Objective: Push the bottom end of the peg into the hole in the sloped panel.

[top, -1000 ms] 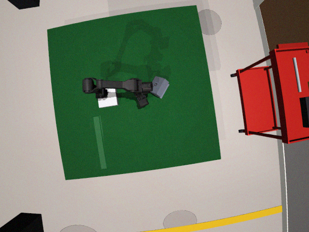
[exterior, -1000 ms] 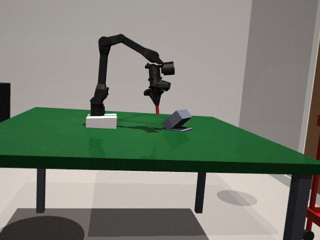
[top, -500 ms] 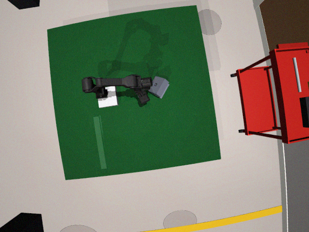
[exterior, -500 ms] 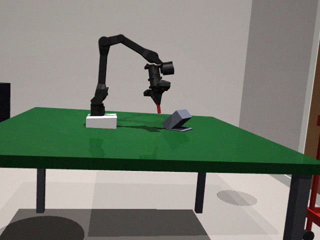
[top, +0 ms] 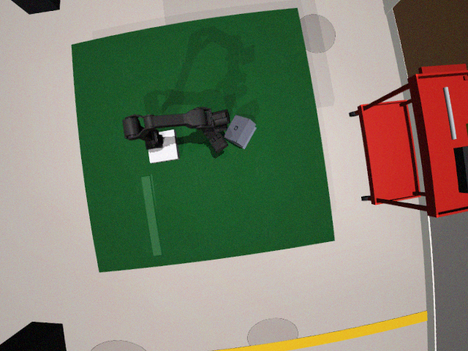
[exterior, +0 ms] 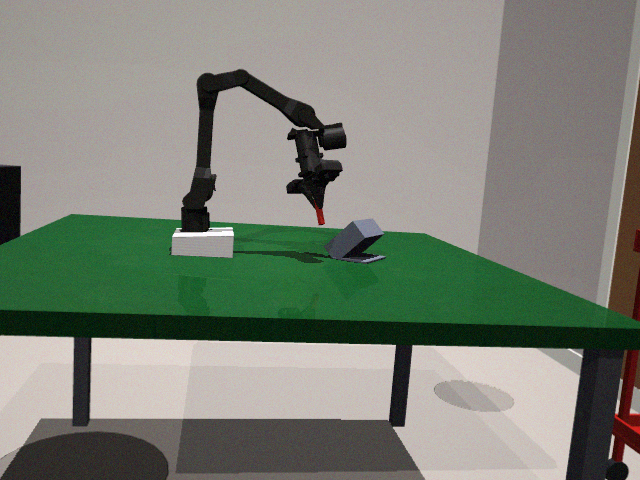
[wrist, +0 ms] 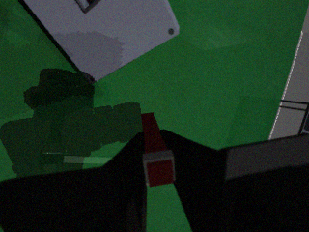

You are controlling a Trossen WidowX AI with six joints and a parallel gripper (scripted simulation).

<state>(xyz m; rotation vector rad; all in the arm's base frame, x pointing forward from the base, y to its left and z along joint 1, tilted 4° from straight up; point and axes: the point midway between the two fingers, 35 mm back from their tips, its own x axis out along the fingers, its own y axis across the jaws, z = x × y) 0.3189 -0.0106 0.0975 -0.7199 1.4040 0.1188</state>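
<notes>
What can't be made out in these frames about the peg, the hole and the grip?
- Peg: hidden in the top view under the gripper.
- Hole: top view shows only a tiny dark spot on the panel, shape unreadable; cut off by the wrist view's top edge; not discernible in the exterior view.
- Finger contact: dark fingers merge in wrist view.

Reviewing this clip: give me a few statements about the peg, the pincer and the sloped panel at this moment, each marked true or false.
1. The pincer is shut on the red peg. True.
2. The peg is already seated in the hole of the sloped panel. False: it hangs in the air above the table, short of the panel.
3. The peg is held tilted, not upright. True.
4. The peg is round. False: the wrist view shows flat sides and a square end.
5. The panel lies flat on the table. False: its face is sloped, propped on a thin base plate.
</notes>
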